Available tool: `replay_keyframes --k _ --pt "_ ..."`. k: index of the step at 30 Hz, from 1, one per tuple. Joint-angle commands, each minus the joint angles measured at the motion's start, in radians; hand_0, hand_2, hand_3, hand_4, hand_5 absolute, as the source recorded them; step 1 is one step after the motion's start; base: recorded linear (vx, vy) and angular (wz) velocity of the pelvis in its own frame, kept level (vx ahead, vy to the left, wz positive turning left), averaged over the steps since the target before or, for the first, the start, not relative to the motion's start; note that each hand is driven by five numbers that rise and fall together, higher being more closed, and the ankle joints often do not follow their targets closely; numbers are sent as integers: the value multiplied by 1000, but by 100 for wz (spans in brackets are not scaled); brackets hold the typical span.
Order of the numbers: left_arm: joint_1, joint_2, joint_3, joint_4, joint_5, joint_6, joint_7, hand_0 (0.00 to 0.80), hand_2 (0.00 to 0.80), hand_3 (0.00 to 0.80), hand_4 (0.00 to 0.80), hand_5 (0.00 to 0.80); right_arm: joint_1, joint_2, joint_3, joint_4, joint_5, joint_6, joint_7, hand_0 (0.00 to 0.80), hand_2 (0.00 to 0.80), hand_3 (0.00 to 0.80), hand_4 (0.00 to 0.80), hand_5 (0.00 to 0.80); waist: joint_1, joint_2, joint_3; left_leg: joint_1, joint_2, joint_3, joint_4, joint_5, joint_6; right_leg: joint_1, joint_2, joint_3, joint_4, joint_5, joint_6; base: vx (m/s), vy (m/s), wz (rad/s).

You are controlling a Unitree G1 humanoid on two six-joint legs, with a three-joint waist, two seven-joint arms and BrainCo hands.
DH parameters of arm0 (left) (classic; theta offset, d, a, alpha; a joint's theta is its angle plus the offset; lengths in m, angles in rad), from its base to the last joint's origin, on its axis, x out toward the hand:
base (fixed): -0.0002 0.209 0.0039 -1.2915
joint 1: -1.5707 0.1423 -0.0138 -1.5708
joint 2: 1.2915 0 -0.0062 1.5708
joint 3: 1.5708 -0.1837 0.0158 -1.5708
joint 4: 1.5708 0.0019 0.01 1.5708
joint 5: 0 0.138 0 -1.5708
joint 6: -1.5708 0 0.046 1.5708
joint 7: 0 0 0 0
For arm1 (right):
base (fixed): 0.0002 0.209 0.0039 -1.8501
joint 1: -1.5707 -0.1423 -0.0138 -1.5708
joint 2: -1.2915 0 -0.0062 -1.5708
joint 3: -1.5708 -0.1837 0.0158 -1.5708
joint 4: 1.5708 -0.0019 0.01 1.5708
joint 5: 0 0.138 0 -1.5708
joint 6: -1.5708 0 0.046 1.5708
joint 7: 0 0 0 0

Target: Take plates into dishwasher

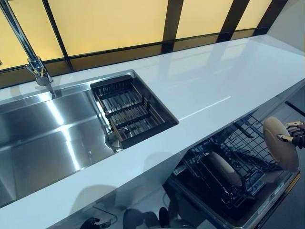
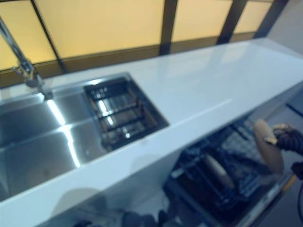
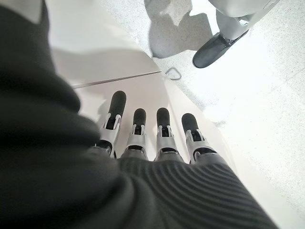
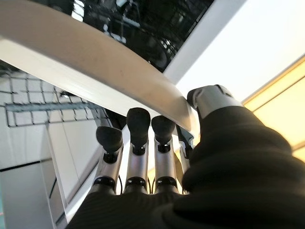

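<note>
Low on the right, over the open dishwasher: right hand [image 1: 296, 134] holding a round cream plate [image 1: 281, 143] on its edge — thumb on one side of the rim, fingers [image 4: 138, 125] on the other, clamped on it. Plate upright, tilted a little, just above the dark wire rack [image 1: 238, 157], not yet down between the wires. Second cream plate [image 1: 225, 168] already standing in the rack, further in and to the left of the held one. Rack pulled out below the front edge of the white surface [image 1: 214, 81].

Up on the surface, set into it on the left: steel sink [image 1: 43, 138] with a shiny tap [image 1: 33, 57] behind it. Dark drainer basket [image 1: 131, 110] sitting in the right end of the sink, touching its rim. Behind it all, a row of yellow window panes with dark bars.

Left hand [image 3: 152, 133] seen best from its own wrist — fingers straight, side by side, apart from everything, holding nothing, hanging in front of a pale cabinet panel above a speckled floor. A dark-tipped robot foot on that floor.
</note>
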Motion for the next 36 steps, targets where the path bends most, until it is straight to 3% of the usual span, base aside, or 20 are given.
replay_keyframes --k 1,16,36 --pt "-86 43 32 40 44 -48 5 0 0 0 0 0 -66 -16 -72 42 -14 -49 9 800 800 800 800 800 -5 -34 16 -18 18 -14 -2 19 25 66 7 -37 22 -66 34 22 -67 -3" --pt "-102 58 -9 -15 55 -33 11 0 0 0 0 0 -221 -27 91 99 -56 -52 20 800 800 800 800 800 30 -11 76 -58 31 -53 2 42 13 35 12 -49 29 -68 24 -1 -67 -1" --pt "-193 105 -63 -115 -9 -17 21 0 0 0 0 0 -632 -92 357 265 -87 -4 -77 800 800 800 800 800 75 51 208 -189 49 -161 68 71 -9 -84 2 -70 135 -106 -6 -58 -122 0"
